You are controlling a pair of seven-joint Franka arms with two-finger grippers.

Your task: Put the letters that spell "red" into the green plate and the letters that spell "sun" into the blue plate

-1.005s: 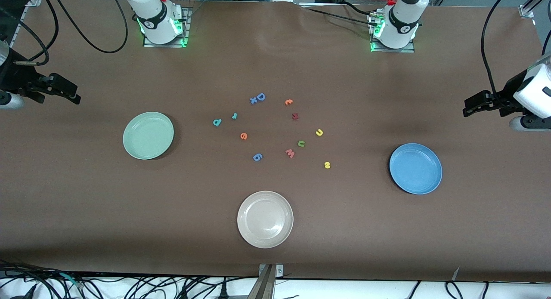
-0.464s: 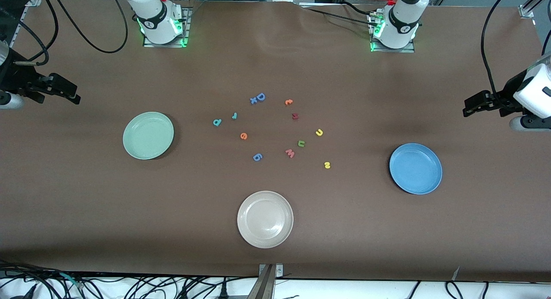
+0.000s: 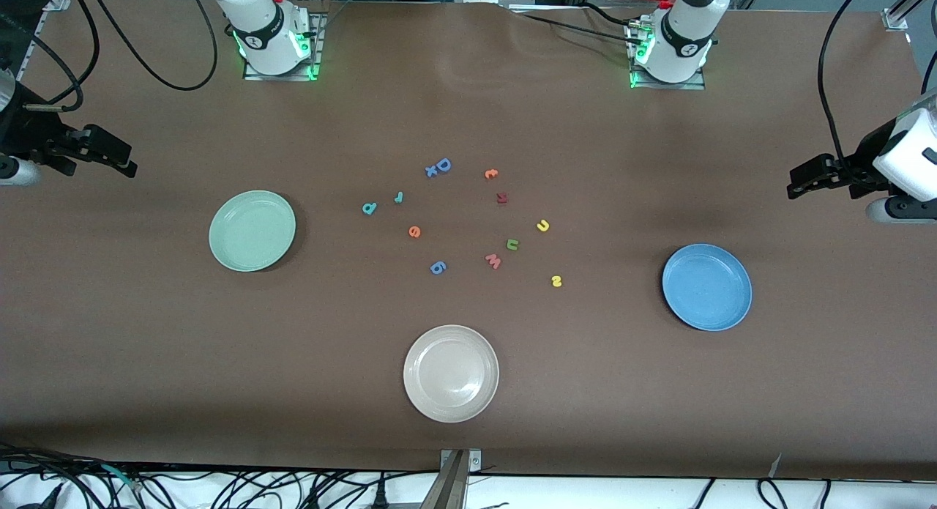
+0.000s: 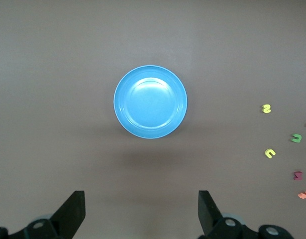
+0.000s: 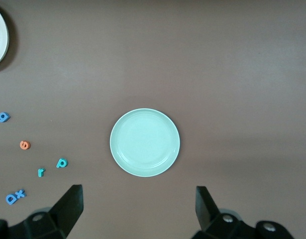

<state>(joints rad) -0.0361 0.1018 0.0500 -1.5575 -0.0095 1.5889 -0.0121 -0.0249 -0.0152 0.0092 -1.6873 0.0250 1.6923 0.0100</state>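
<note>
The green plate lies toward the right arm's end of the table and the blue plate toward the left arm's end. Between them, scattered on the table, are the teal d, teal r, orange e, yellow s, yellow u and green n. My right gripper hangs open and holds nothing, high over the table's end by the green plate. My left gripper is also open, with nothing in it, high over the end by the blue plate.
A beige plate sits nearer the front camera than the letters. Other letters lie among them: a blue D with a small x, an orange one, a dark red R, a pink w, a blue g.
</note>
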